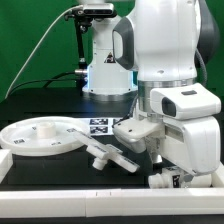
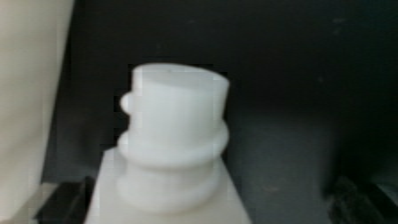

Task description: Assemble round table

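Exterior view: the hand (image 1: 150, 152) hangs low at centre right over the black bench (image 1: 60, 172), jaws wide apart and holding nothing. The cylinder leg (image 1: 104, 155) lies just beneath it at lower right, its long axis roughly level from left to right. The round disc (image 1: 40, 135) rests well apart at left. A border rail (image 1: 90, 190) along the lower edge limits room there. Wrist view shows the leg between the jaws but close to the left one, so closing them looks right.
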Tool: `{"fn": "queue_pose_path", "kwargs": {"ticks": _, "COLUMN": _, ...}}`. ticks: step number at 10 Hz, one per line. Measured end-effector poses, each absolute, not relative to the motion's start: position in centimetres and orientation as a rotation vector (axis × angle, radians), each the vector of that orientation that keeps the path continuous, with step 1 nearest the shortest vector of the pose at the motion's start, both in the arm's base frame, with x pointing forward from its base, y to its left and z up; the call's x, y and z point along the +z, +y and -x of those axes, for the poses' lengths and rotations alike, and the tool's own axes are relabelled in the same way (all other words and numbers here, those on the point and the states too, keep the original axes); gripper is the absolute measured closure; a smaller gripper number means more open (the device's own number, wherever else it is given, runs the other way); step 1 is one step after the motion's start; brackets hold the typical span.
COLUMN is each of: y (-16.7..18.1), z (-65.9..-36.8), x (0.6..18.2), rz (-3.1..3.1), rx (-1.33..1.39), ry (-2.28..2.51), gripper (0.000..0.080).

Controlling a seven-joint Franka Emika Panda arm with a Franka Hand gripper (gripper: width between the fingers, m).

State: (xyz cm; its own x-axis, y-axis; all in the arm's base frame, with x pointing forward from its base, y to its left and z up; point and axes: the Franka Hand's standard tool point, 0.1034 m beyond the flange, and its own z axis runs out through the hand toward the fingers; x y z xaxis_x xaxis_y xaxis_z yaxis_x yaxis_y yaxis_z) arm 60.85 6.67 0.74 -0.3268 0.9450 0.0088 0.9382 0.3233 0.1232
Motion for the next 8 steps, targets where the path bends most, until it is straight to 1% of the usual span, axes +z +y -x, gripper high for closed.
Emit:
{"fn": "queue_pose_path", "kwargs": {"ticks": 1, "y": 6.6, "z": -60.9, "x": 0.7, "rz": -1.787, "rx": 0.162, "ry": 2.500, "gripper": 0.0281}}
{"fn": "queue_pose_path", "kwargs": {"ticks": 2, "y": 6.6, "z": -60.9, "x": 0.7, "rz": -1.787, "rx": 0.162, "ry": 2.500, "gripper": 0.0281}}
{"fn": "queue_pose_path", "kwargs": {"ticks": 3, "y": 6.6, "z": -60.9, "x": 0.7, "rz": -1.787, "rx": 0.162, "ry": 2.499, "gripper": 0.0420}}
{"fn": "queue_pose_path", "kwargs": {"ticks": 4, "y": 6.6, "z": -60.9, "x": 0.7, "rz": -1.788, "rx": 0.162, "ry": 2.499, "gripper": 0.0476}}
{"fn": "queue_pose_path", "kwargs": {"ticks": 6, "y": 6.6, "z": -60.9, "x": 0.8, "rz": -1.844, "rx": 0.165, "ry": 2.459, "gripper": 0.0476}}
{"fn": "queue_pose_path", "kwargs": {"ticks": 7, "y": 6.3, "z": -60.7, "x": 2.0, "rz": -1.928, "rx": 0.174, "ry": 2.386, "gripper": 0.0476}}
{"fn": "queue_pose_path", "kwargs": {"ticks": 8, "y": 6.2, "z": -59.6, "x": 3.4, "rz": -2.104, "rx": 0.177, "ry": 2.240, "gripper": 0.0476}}
